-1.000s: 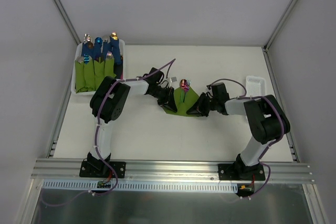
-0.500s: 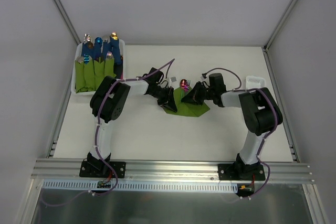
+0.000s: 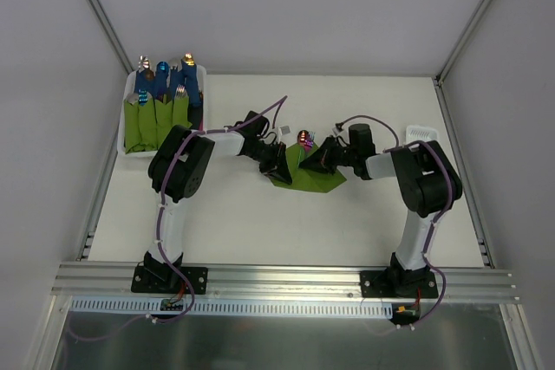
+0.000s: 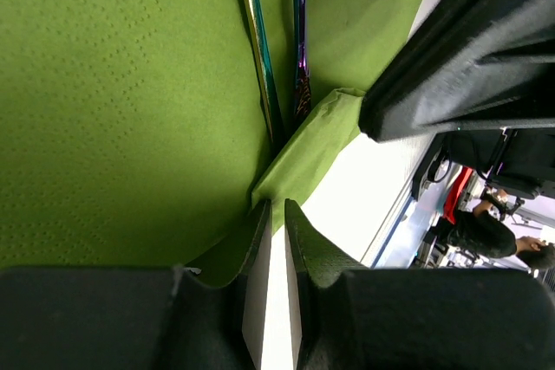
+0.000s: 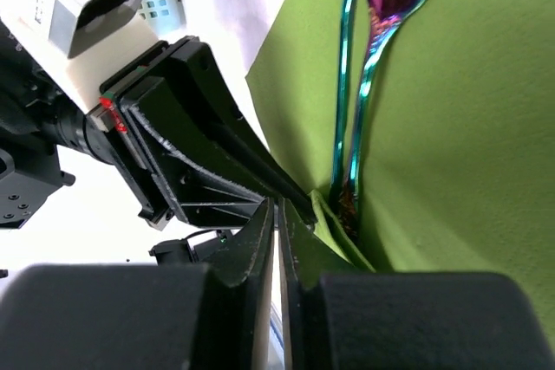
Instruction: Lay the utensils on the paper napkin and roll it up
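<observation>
Top external view: the paper napkin [image 3: 305, 175] lies crumpled and partly folded near the middle of the table [image 3: 260, 223], between the two grippers. The left gripper [image 3: 282, 162] is at its left edge and the right gripper [image 3: 317, 160] is over its right half, the two close together. The utensils [image 3: 303, 138] rest on the sheet, their shiny reddish ends poking past its far edge. A white bin [image 3: 124, 127] of green bundles stands at the far left, and a small white tray [image 3: 422, 133] sits on the right.

Left wrist view: the paper napkin [image 4: 113, 101] fills most of the picture. Two slim iridescent handles of the utensils [image 4: 260, 58] run down it into a crease. A folded flap of the sheet comes to a corner right at the tips of the left gripper [image 4: 276, 214]. Its fingers [image 4: 251, 266] are drawn almost together, with only a thin bright slit between them. I cannot tell whether paper is caught at the tips. The right gripper [image 4: 381, 114] touches the flap's other end.

Right wrist view: the right gripper [image 5: 277, 214] also has its fingers nearly closed, a hairline gap showing. The paper napkin [image 5: 451, 127] lies just beside them, a small fold rising against the right-hand finger. The utensils [image 5: 364, 84] lie on the sheet, handles pointing toward the fingers. The left gripper [image 5: 290, 195] meets the fold tip to tip.
</observation>
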`<action>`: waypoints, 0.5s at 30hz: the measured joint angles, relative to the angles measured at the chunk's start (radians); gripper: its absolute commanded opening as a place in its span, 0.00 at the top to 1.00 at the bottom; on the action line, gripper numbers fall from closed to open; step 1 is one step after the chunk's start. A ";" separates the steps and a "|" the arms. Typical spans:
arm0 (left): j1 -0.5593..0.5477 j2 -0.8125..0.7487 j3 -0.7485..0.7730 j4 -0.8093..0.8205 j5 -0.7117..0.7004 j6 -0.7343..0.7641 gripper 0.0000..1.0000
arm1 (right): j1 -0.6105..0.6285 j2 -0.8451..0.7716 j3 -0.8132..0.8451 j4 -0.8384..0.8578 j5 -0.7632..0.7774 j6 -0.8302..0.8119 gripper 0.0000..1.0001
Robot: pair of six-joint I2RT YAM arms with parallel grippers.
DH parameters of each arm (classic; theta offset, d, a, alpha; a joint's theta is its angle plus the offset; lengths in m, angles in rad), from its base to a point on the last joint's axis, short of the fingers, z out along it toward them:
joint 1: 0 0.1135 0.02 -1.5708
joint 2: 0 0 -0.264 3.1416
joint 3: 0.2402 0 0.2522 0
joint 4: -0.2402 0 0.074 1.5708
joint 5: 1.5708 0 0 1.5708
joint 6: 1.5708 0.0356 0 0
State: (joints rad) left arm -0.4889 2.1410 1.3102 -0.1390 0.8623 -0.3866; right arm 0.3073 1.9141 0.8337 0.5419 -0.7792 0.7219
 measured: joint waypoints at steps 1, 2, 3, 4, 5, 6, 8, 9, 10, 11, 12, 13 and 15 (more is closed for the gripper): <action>0.000 0.000 0.000 0.000 0.000 0.000 0.87 | -0.002 0.005 0.000 0.003 -0.001 0.000 0.93; 0.000 0.000 0.000 0.000 0.000 0.000 0.87 | -0.003 0.012 0.000 0.006 -0.001 0.000 0.94; 0.000 0.000 0.000 0.000 0.000 0.000 0.87 | -0.003 0.021 0.000 0.008 -0.002 0.000 0.94; 0.000 0.000 0.000 0.000 0.000 0.000 0.87 | -0.004 0.030 0.000 0.008 -0.001 0.000 0.94; 0.000 0.000 0.000 0.000 0.000 0.000 0.87 | -0.005 0.040 0.000 0.008 -0.001 0.000 0.94; 0.000 0.000 0.000 0.000 0.000 0.000 0.87 | -0.005 0.047 0.000 0.008 -0.001 0.000 0.95; 0.000 0.000 0.000 0.000 0.000 0.000 0.87 | -0.005 0.061 0.000 0.008 0.000 0.000 0.95; 0.000 0.000 0.000 0.000 0.000 0.000 0.87 | -0.005 0.064 0.000 0.008 0.000 0.000 0.95; 0.000 0.000 0.000 0.000 0.000 0.000 0.87 | -0.005 0.066 0.000 0.008 0.000 -0.001 0.95; 0.001 0.000 0.000 0.000 0.000 0.000 0.87 | -0.005 0.068 0.000 0.008 0.000 -0.001 0.96; 0.001 0.000 0.000 0.000 0.000 0.000 0.87 | -0.005 0.070 0.000 0.009 0.000 -0.001 0.96; 0.002 0.000 0.000 0.000 0.000 0.000 0.86 | -0.005 0.073 0.000 0.009 0.000 -0.001 0.96; 0.005 0.000 0.000 0.000 0.000 0.000 0.80 | -0.007 0.077 0.000 0.015 -0.002 0.000 0.96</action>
State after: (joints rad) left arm -0.4843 2.1410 1.3106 -0.1390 0.8627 -0.3866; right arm 0.3000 1.9915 0.8337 0.5568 -0.7815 0.7216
